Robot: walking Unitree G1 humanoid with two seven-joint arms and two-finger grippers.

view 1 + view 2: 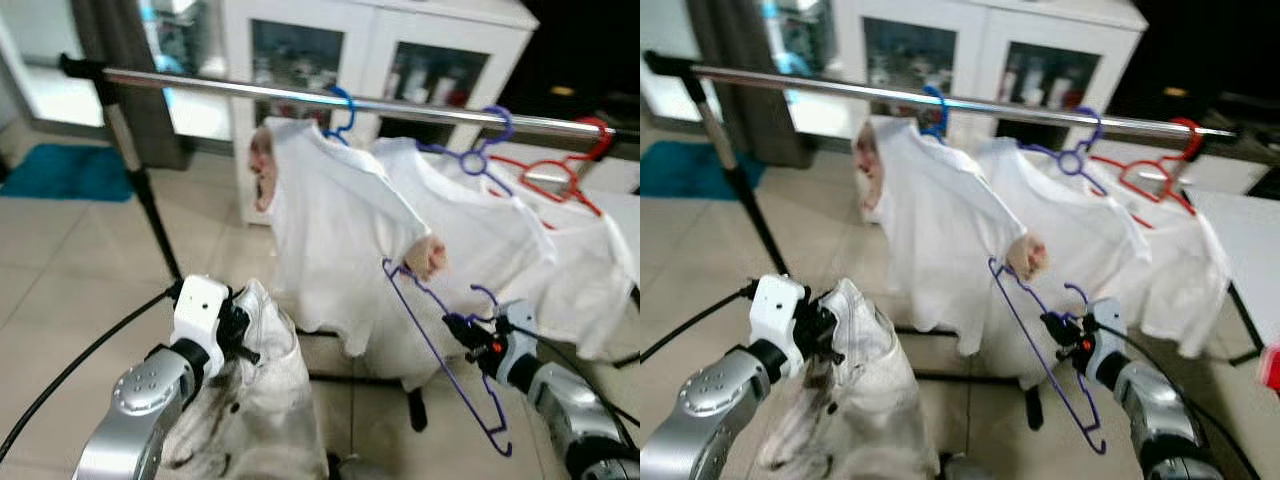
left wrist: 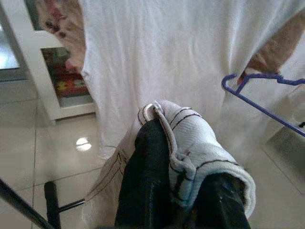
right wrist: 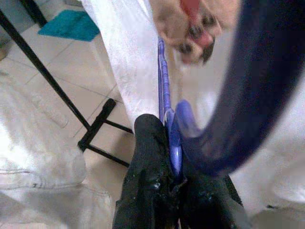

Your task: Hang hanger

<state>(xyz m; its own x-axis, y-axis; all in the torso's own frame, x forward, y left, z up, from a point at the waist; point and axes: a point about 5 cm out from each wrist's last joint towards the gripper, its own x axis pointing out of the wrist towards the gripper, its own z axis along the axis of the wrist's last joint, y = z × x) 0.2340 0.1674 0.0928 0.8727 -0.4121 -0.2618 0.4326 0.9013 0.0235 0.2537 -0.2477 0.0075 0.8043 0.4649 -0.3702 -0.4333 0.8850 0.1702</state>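
A purple hanger (image 1: 440,345) tilts in front of me, low on the right, with my right gripper (image 1: 470,335) shut on its neck; the right wrist view shows the fingers (image 3: 150,191) clamped on the purple hanger (image 3: 167,119). My left gripper (image 1: 238,335), low on the left, is shut on a crumpled white garment (image 1: 255,410) that hangs below it. In the left wrist view the garment's hem (image 2: 188,143) is pinched between the black fingers (image 2: 145,186). Beyond both runs a silver rail (image 1: 300,95). A shirt's patterned sleeve is at the hanger's upper corner.
White shirts (image 1: 340,230) hang on the rail from a blue hanger (image 1: 343,115), a purple one (image 1: 480,150) and a red one (image 1: 560,170). The rack's black post (image 1: 145,190) stands left, and its foot (image 1: 415,405) lies on the tiled floor. A white cabinet (image 1: 380,45) stands behind.
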